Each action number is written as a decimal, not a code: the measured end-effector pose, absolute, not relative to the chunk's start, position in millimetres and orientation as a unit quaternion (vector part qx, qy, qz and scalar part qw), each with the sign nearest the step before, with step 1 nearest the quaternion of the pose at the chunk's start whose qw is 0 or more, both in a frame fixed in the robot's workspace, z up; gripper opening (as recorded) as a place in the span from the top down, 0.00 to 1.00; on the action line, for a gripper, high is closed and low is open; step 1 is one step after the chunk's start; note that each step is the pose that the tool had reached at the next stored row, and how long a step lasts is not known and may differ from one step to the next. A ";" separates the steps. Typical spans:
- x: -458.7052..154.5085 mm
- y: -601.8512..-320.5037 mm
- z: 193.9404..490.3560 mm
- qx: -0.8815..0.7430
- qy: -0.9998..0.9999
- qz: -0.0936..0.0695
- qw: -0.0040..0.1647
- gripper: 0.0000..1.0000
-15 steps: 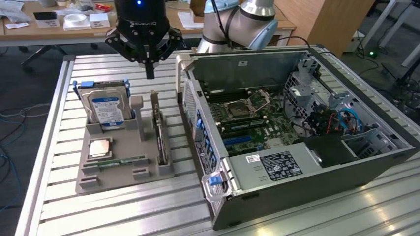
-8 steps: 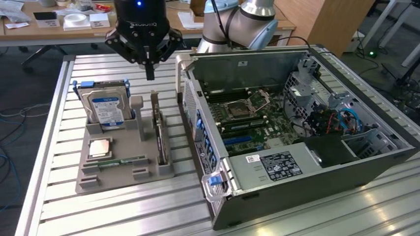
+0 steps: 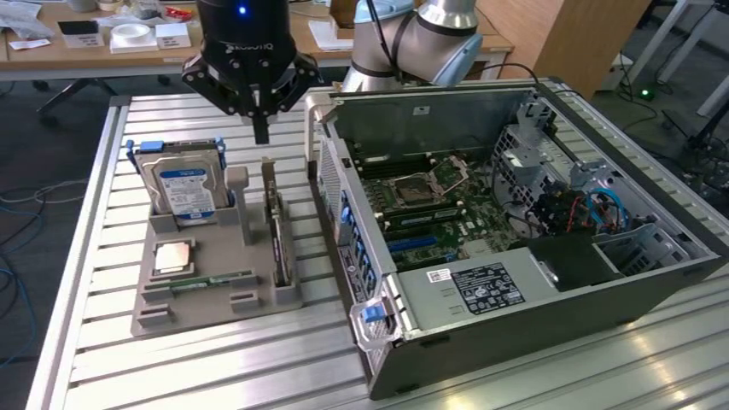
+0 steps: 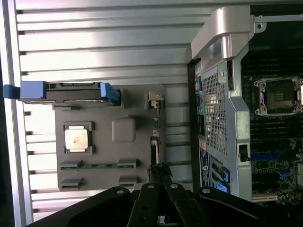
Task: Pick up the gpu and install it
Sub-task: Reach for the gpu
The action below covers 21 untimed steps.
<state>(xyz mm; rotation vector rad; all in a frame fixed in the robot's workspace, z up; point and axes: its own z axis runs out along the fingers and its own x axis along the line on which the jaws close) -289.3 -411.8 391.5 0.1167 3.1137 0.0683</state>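
Starting at the exterior view's left, I see the silver hard drive (image 3: 183,190) standing upright in the grey holder (image 3: 171,314) on the slatted surface (image 3: 228,363). A CPU (image 3: 173,256) lies flat and a green RAM stick (image 3: 213,279) stands on its long edge beside it. Then there is the gpu (image 3: 277,229), standing on its long edge in the holder's slot nearest the open computer case (image 3: 513,222). My pincer (image 3: 262,130) hangs just above one end of the card, fingers pressed together and holding nothing. I judge the card light and stiff but fragile. I'd pinch its top edge across the two thin faces, clear of components, since a skewed grip could twist it in the slot.
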 end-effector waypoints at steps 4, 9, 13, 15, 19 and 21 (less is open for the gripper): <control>-289.2 -417.3 391.5 0.037 0.999 0.022 0.012 0.89; -289.3 -423.5 391.5 0.037 0.999 0.022 0.012 0.89; -289.3 -428.2 391.5 0.037 0.999 0.022 0.012 0.89; -289.3 -430.6 391.5 0.037 0.999 0.022 0.012 0.89; -289.4 -434.9 391.5 0.037 0.999 0.022 0.012 0.89; -289.4 -435.8 391.4 0.037 0.999 0.022 0.012 0.89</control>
